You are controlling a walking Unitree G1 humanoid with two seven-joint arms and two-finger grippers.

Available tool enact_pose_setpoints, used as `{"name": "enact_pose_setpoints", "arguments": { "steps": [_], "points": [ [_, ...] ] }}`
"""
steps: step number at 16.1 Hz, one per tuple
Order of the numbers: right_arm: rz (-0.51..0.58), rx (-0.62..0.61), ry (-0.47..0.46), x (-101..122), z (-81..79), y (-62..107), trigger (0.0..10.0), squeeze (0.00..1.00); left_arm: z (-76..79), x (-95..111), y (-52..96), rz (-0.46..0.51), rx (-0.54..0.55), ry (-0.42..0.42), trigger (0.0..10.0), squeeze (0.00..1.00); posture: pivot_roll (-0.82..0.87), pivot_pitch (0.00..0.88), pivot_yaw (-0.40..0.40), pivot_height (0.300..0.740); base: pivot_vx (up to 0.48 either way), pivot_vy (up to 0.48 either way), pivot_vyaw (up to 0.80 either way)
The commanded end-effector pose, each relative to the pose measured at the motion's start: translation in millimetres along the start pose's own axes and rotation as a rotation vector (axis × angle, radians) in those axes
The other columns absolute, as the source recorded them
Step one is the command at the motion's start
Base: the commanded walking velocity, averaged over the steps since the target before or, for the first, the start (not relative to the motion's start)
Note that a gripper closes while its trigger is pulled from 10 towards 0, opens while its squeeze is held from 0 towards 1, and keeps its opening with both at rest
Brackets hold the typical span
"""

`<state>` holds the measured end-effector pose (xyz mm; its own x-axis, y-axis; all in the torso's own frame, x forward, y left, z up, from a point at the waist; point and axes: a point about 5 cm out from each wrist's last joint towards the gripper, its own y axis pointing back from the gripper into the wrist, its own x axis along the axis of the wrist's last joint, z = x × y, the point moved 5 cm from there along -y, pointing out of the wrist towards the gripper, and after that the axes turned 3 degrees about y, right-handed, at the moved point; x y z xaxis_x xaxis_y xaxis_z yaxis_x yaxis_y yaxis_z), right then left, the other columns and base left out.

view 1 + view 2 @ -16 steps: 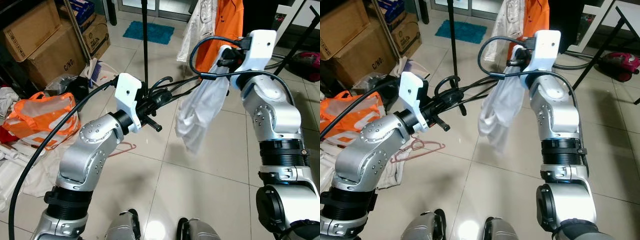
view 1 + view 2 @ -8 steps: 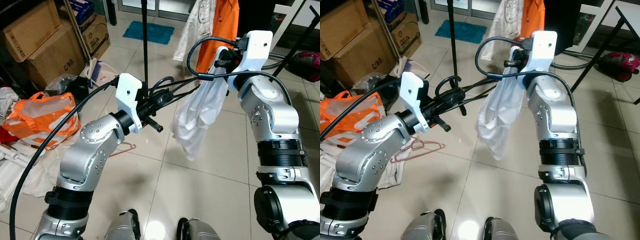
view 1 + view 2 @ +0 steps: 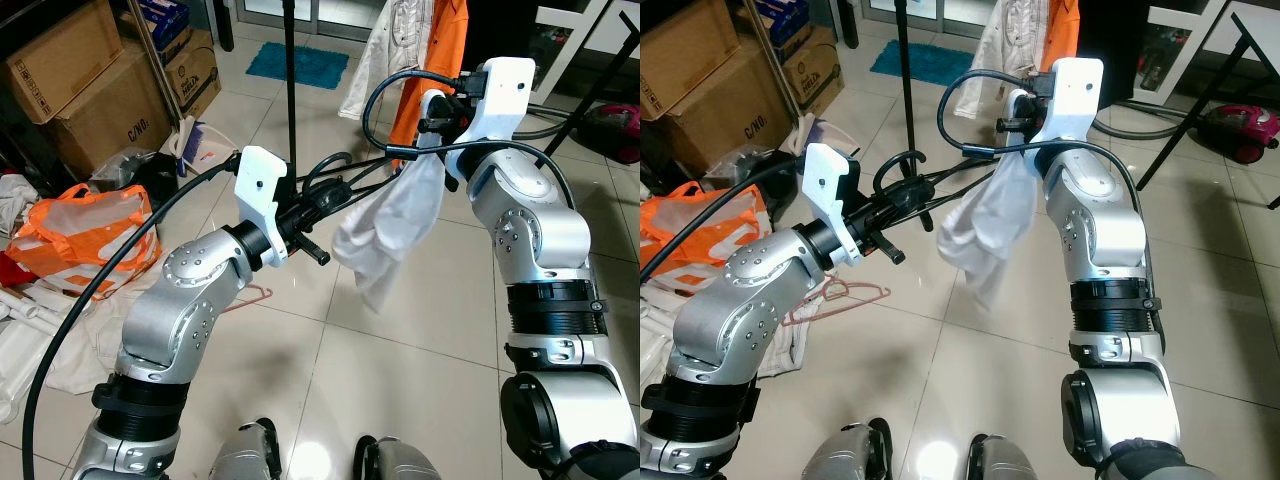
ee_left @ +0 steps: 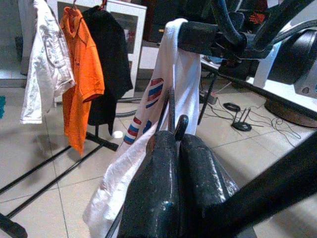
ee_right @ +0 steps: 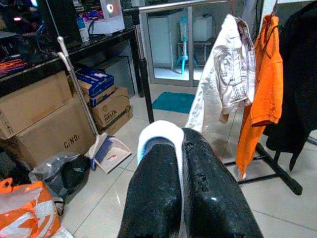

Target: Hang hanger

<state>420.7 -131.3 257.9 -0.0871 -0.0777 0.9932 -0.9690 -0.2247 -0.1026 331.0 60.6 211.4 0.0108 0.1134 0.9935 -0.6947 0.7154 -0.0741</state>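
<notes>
I see a home utility room: tiled floor, cardboard boxes upper left, garment rack top.

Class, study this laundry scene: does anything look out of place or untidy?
Yes. A pink hanger lies on the tiled floor beside heaped white cloth and an orange bag, not on the rail. The white shirt between both end effectors hangs bunched, not spread.
</notes>
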Motion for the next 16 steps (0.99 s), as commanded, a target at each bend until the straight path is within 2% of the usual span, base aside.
{"name": "enact_pose_setpoints", "arguments": {
  "steps": [1,5,8,12,16],
  "points": [
    [0.030,0.020,-0.011,9.5,-6.3,3.1,10.0,0.00,2.5,1.6,-2.9,0.007,-0.006,-0.014,10.0,0.00,-0.09,0.140,-0.025,0.740,0.000,0.000,0.00],
    [0.009,0.038,-0.008,2.0,-12.1,5.7,10.0,0.00,5.6,3.9,-3.0,0.013,-0.020,-0.005,10.0,0.00,-0.09,0.145,-0.021,0.740,0.000,0.000,0.00],
    [-0.013,-0.063,0.073,-11.0,18.3,2.1,10.0,0.00,10.0,-0.2,8.7,-0.037,-0.082,-0.016,10.0,0.00,-0.09,0.151,-0.018,0.740,0.000,0.000,0.00],
    [-0.030,-0.102,0.087,-16.8,29.6,-0.6,10.0,0.00,14.7,4.8,15.3,-0.042,-0.120,-0.025,10.0,0.00,-0.08,0.158,-0.019,0.740,0.000,0.000,0.00],
    [-0.019,-0.107,0.091,-15.1,31.3,-4.5,10.0,0.00,21.7,0.3,18.3,-0.064,-0.147,-0.006,10.0,0.00,-0.08,0.162,-0.022,0.740,0.000,0.000,0.00]
  ]
}}
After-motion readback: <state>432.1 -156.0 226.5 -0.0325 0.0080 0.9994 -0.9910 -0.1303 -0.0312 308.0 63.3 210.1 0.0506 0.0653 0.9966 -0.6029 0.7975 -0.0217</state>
